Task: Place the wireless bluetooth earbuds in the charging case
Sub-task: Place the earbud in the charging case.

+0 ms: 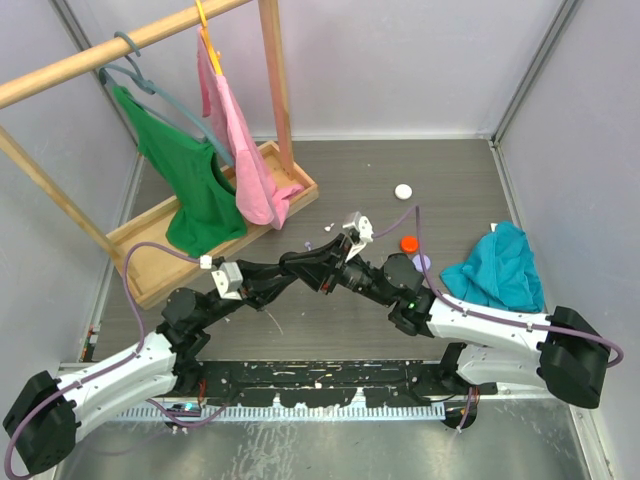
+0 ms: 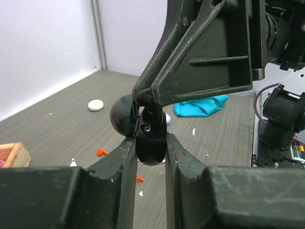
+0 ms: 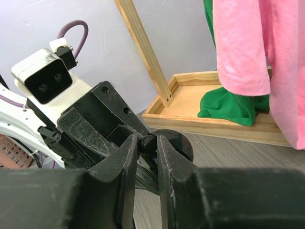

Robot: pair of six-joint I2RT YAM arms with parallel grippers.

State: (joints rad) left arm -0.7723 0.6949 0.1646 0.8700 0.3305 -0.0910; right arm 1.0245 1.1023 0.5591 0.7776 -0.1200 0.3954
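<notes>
1. Wooden garment rack [image 1: 215, 225], far left of the desk [image 1: 450, 175]. It carries a green shirt [image 1: 195, 190] and a pink shirt [image 1: 235, 150] on hangers. Neither is part of this job.
2. Loose earbuds lying on the desk, seen in my left wrist view: one red earbud [image 2: 100, 152], one white earbud [image 2: 73, 162] and a further red scrap too small to name. None is in a case yet.
3. My left gripper [image 2: 151, 138], mid-desk. Its fingers are clamped on the body of the black charging case [image 2: 151, 152], which is held clear of the desk. The lid [image 2: 123, 118] is swung open to one side.
4. My right gripper [image 3: 147, 151] meets the left one head-on. Its fingers are drawn almost together, pinching a small dark piece that I take for a black earbud [image 2: 155, 117]. The piece sits right at the open mouth of the case. I cannot tell whether it is bedded in its well.
5. Round cases right of centre: white round case [image 1: 403, 191], orange round case [image 1: 408, 242] and lilac round case [image 1: 422, 262], all resting on the desk.
6. Teal cloth [image 1: 497, 268], crumpled at the far right.
7. Step in hand, by my reading: seating one bud in the held case, with most buds still outstanding.
8. Next move calls for a short, straight press along the well's axis while the left grip stays firm. Then the right fingers part without dragging the bud back out.
</notes>
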